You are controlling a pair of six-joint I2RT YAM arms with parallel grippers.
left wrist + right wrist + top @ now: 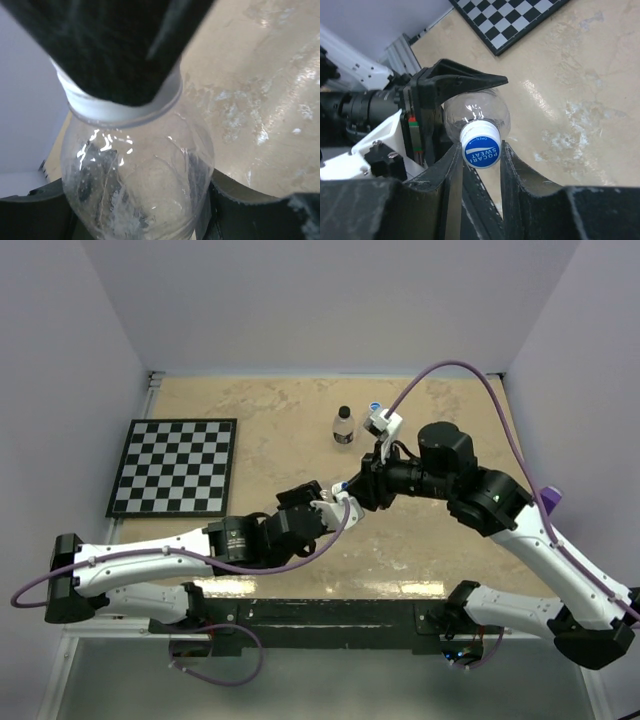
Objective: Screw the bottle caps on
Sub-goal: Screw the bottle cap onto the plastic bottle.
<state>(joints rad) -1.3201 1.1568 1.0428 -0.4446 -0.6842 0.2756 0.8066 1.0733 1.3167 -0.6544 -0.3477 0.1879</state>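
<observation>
Grip status: we see the left gripper (pixel 336 502) clenched around the body of a clear bottle (pixel 479 111), one finger on each side of it. The right gripper (pixel 480 149) is clamped on the blue cap (pixel 481 152), which sits on that bottle's neck, directly between its two fingers. A second bottle (pixel 343 427), black-capped and upright, stands on the table (pixel 280 410) beyond both grippers, well apart from them. A checkerboard (pixel 175 467) lies off to the left gripper's outer side.

A clear bottle (pixel 476 112), tipped over mid-frame, wears a blue cap (pixel 481 150); a black-capped bottle (pixel 343 428) stands upright above it.
</observation>
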